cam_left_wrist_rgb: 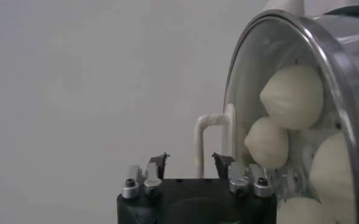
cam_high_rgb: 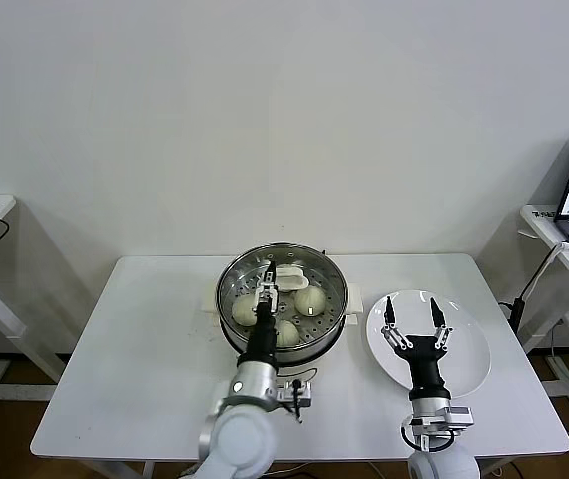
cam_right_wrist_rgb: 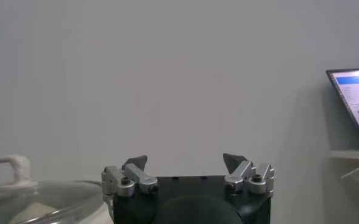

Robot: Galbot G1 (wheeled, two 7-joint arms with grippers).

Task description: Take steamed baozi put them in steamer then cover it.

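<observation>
1. Round shiny steel steamer on the white surface holds smooth cream baozi under the clear glass cover.
2. Left gripper jaws spread around the cover's white handle.
3. Right gripper, jaws wide and empty, hangs above the flat white plate beside the steamer.

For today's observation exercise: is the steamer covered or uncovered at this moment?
Covered. The glass cover sits on the steamer, baozi visible beneath it; the left gripper is open by its white handle.

The left claw hovers at the cover on the steamer; the right claw hangs open over a plate.
</observation>
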